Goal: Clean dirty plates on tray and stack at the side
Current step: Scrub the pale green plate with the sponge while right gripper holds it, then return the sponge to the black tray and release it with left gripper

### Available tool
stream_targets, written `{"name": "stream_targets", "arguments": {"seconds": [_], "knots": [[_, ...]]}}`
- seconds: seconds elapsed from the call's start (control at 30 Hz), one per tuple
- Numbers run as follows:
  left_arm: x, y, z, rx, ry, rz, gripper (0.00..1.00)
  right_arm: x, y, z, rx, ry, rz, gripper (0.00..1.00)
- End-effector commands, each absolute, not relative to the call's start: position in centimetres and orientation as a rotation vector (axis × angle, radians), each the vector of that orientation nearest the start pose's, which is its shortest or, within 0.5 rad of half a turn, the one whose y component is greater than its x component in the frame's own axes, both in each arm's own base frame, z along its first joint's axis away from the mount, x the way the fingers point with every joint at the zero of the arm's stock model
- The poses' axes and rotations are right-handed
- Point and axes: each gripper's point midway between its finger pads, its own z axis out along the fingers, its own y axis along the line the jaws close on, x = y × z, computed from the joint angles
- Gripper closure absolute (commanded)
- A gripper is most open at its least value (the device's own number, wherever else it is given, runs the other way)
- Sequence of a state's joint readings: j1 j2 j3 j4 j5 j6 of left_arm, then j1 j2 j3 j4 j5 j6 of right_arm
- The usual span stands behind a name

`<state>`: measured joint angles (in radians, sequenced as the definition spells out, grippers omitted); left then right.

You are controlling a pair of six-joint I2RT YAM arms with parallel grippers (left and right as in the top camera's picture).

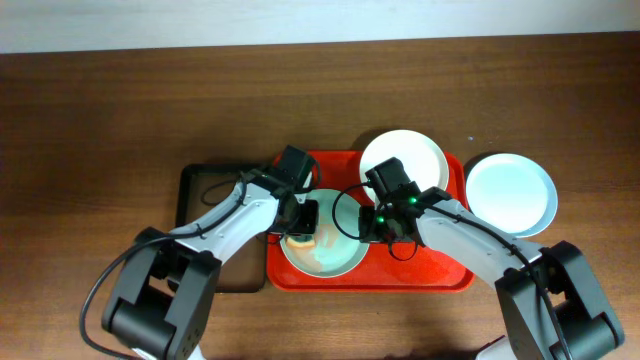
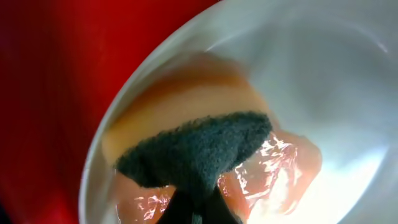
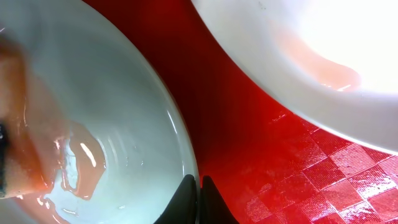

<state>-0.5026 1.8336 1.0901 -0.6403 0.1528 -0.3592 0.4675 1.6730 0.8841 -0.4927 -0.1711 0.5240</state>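
My left end effector [image 1: 303,224] is clamped on the sponge [image 2: 193,155], pressed down onto the pale green plate [image 1: 330,258] on the near side of the tray [image 1: 430,272]. My right end effector [image 3: 199,198] pinches that plate's right rim. Beyond lies the smeared white plate [image 1: 403,158], next to scrub, I'd say.

**Red tray, pale plates, pink smears**

The tray [image 1: 440,275] is showing bright red, and up close its floor is carrying a fine glossy chequered pattern. On it, the pale green plate [image 1: 332,258] is wearing a watery pink-orange film, while the white plate [image 1: 410,155] is showing a faint pink smear. Toward the table's right edge, the pale blue plate [image 1: 512,193] is showing an even tint. The sponge [image 2: 186,102] is showing a peach-orange body under a dark green scouring layer. The table [image 1: 100,110] is showing dark brown wood grain. The smaller tray [image 1: 186,195] is showing a black rim around a brown floor.
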Motion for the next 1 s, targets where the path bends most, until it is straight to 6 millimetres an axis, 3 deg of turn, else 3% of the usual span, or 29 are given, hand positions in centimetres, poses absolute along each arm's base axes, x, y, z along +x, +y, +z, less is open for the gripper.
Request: {"name": "stream_targets", "arguments": {"seconds": [0.0,0.07,0.13,0.17,0.27,0.4,0.47,0.53,0.63,0.7,0.8,0.87,0.97], "knots": [[28.2,-22.2,-1.1,0.283,3.086,-0.586,1.00,27.8,17.5,0.3,0.051,2.966,0.413,0.96],[29.4,-23.3,2.2,0.278,3.006,-0.733,1.00,27.8,17.5,0.3,0.052,2.966,0.413,0.96],[31.3,-22.1,6.6,0.238,2.872,-0.754,1.00,27.8,17.5,0.3,0.051,2.966,0.413,0.96],[32.0,-21.0,7.5,0.215,2.839,-0.678,1.00,27.8,17.5,0.3,0.052,2.966,0.413,0.96],[31.2,-19.0,5.3,0.199,2.880,-0.439,1.00,27.8,17.5,0.3,0.052,2.966,0.413,0.96],[29.3,-19.0,0.5,0.171,2.945,-0.399,1.00,27.9,17.5,0.3,0.051,2.963,0.415,0.96],[27.8,-19.9,-2.2,0.155,3.034,-0.492,1.00,27.9,17.5,0.3,0.051,2.964,0.415,0.96],[25.8,-23.2,-1.6,0.202,3.071,-0.827,1.00,27.9,17.5,0.3,0.052,2.963,0.415,0.96],[26.3,-26.4,2.5,0.270,2.971,-1.129,1.00,28.0,17.6,0.4,0.051,2.956,0.420,0.96],[29.3,-24.5,6.6,0.223,2.874,-0.968,1.00,28.0,17.6,0.4,0.051,2.956,0.420,0.96],[31.5,-18.6,10.4,0.088,2.792,-0.677,1.00,28.0,17.6,0.4,0.051,2.956,0.420,0.96],[31.9,-14.2,11.5,0.003,2.777,-0.520,1.00,28.1,17.6,0.4,0.050,2.956,0.420,0.96],[31.1,-9.8,10.3,-0.063,2.852,-0.323,1.00,28.0,17.6,0.4,0.050,2.957,0.420,0.96]]}}
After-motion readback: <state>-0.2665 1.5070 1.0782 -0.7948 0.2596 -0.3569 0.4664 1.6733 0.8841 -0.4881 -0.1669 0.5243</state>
